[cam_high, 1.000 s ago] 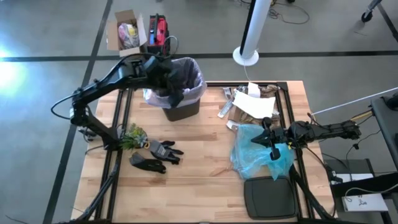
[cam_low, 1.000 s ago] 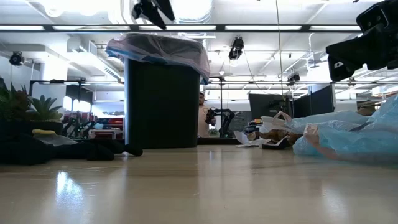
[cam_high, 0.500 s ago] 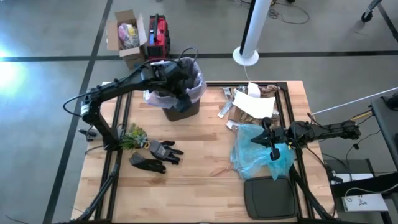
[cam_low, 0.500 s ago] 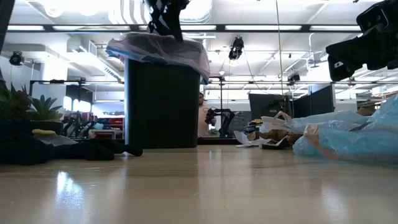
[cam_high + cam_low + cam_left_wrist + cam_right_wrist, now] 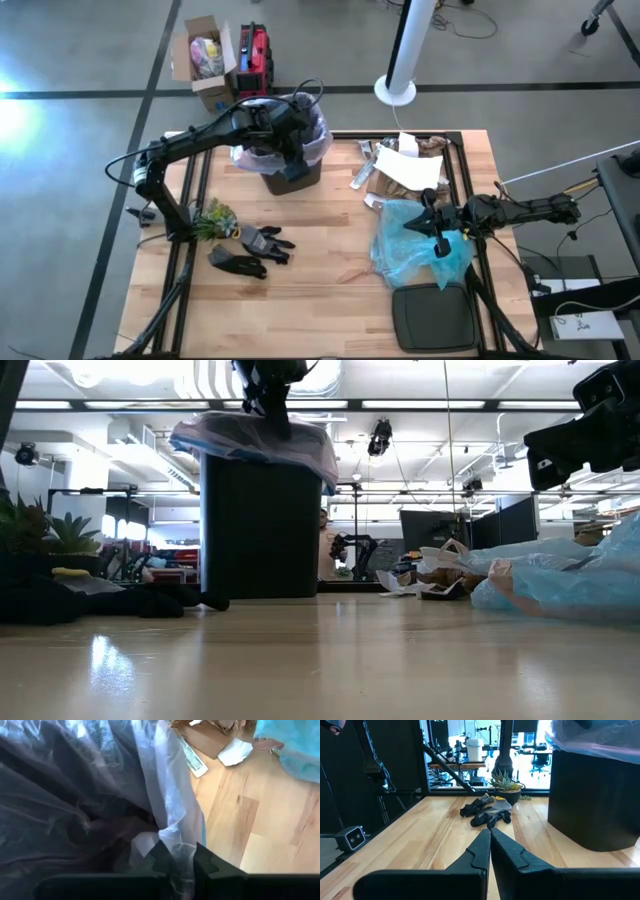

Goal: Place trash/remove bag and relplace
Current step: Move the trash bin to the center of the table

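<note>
The right gripper (image 5: 439,237) hovers at three o'clock over the light blue bag (image 5: 420,250), fingers (image 5: 487,851) pressed together, empty. Farther off at eleven o'clock, the left gripper (image 5: 176,862) pinches the bag (image 5: 165,795) at the bin (image 5: 292,172) rim; trash (image 5: 405,165) lies at one o'clock.

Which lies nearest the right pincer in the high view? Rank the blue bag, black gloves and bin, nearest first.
From the right pincer:
1. Light blue bag, directly under it.
2. Black gloves, mid-table toward the left arm.
3. Bin, far edge, where the left pincer grips the bag.
</note>
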Controlling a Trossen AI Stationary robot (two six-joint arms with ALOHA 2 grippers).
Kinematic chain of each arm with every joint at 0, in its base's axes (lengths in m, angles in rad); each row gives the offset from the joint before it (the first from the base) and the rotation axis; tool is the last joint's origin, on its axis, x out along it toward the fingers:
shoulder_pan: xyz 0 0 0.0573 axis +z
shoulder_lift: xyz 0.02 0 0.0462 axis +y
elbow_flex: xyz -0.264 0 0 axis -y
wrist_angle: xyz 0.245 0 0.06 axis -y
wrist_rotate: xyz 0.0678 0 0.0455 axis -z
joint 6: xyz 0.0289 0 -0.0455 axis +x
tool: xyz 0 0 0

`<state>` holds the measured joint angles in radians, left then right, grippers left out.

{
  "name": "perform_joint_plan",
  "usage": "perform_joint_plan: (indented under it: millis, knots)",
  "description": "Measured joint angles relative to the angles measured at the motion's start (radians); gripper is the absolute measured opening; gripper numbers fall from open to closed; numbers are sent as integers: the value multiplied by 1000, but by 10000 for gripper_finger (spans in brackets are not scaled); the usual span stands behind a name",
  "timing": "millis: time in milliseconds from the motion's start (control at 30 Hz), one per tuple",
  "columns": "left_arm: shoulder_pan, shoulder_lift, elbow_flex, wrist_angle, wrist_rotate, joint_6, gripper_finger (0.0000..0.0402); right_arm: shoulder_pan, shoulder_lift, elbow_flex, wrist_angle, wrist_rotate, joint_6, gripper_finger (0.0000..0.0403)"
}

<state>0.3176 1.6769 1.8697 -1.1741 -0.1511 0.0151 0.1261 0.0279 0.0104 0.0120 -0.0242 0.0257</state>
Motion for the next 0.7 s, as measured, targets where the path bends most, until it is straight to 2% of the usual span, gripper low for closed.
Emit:
perform_joint_plan:
  millis: [200,333,467,700]
  knots:
    - [-27,-42,-2,-58,-2,-19,8,0,0,0,0,8,-15,0]
    - [-81,-78,-2,25,7,-58,6,0,0,0,5,65,-178,0]
    - [-146,-78,-1,75,13,-78,6,0,0,0,7,73,-287,0]
    - [-266,-39,-1,123,-17,-112,3,0,4,0,19,94,-254,0]
